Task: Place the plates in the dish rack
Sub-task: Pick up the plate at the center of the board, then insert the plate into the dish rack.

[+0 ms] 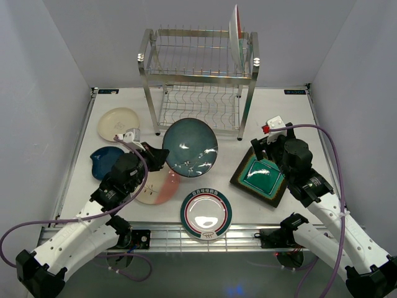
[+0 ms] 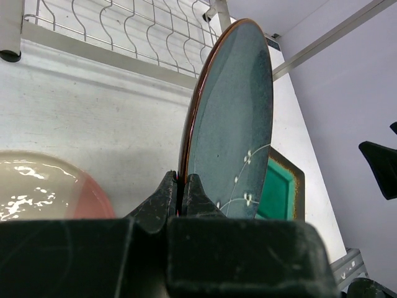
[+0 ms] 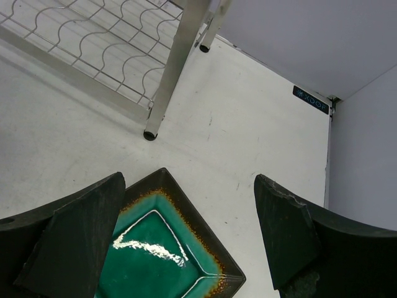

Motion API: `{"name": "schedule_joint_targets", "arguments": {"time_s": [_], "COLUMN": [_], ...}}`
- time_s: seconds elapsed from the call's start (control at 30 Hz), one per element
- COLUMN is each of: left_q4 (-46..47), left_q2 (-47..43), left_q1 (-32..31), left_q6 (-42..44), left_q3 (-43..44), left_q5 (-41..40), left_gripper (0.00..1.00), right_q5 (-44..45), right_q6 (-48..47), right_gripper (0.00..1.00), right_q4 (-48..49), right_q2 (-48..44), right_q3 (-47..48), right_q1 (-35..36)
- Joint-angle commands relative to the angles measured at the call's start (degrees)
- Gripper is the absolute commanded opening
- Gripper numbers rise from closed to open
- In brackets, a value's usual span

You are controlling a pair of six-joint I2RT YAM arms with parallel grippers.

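Far left on the worktop (image 1: 291, 112), lying flat and well apart from the rack: cream plate (image 1: 118, 123) and, nearer, dark blue plate (image 1: 104, 158).

Next along, left end effector (image 2: 181, 186) pinched narrow on the left rim of the dark teal plate (image 2: 232, 118). Plate held on edge above the pink-and-cream plate (image 1: 162, 185), just in front of the dish rack (image 1: 198, 81).

Judged the step in hand: carrying this plate to a slot.
- Keep the plate upright, face parallel to the slot wires.
- Lift clear of the rack's front rail before moving in.
- Aim for a free slot left of the plate (image 1: 235, 28) standing at the right end of the upper tier, or for the lower shelf if easier to reach in a straight descent.
- Lower slowly into the gap between two wires; release only after seating.
- Go gently: a thin grip on a glossy rim, probably prone to pivoting or slipping under a jolt.
- Avoid sweeping low over the white plate with green-red rim (image 1: 206, 213) at front centre.

Further right, square green plate (image 1: 263, 177) flat on the worktop. Right end effector (image 3: 186, 223) spread wide well above it, gripping nothing. Hold that arm away from the rack's right legs during the insertion.
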Motion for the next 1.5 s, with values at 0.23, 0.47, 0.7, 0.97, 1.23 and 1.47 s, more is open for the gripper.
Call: {"name": "schedule_joint_targets", "arguments": {"time_s": [0.23,0.47,0.7,0.97,1.23,1.47], "left_q4": [0.3,-4.0,-7.1,-10.4,-13.2,-13.6], "left_q2": [3.2,6.3,11.3,18.4,24.1,30.5], "left_q1": [-0.2,-0.2,-0.2,-0.3,-0.2,-0.2], "left_q6": [1.4,2.7,3.1,5.7,7.8,10.4], "left_q3": [17.8,26.5,37.6,50.1,61.4,71.2], "left_q5": [1.7,2.7,3.8,-1.9,-7.1,-9.2], "left_gripper": [0.00,0.00,0.00,0.00,0.00,0.00], "right_q5": [2.5,3.1,3.5,3.7,3.7,3.7], "right_q6": [-1.0,-1.2,-1.2,-1.2,-1.2,-1.1], "right_gripper": [0.90,0.90,0.90,0.90,0.90,0.90], "right_q4": [3.6,3.9,4.1,4.1,4.0,4.1], "right_q2": [0.4,0.6,0.6,0.7,0.6,0.6], "right_q3": [0.2,0.0,0.0,0.0,0.0,0.0], "right_q1": [0.5,0.5,0.4,0.5,0.4,0.5]}}
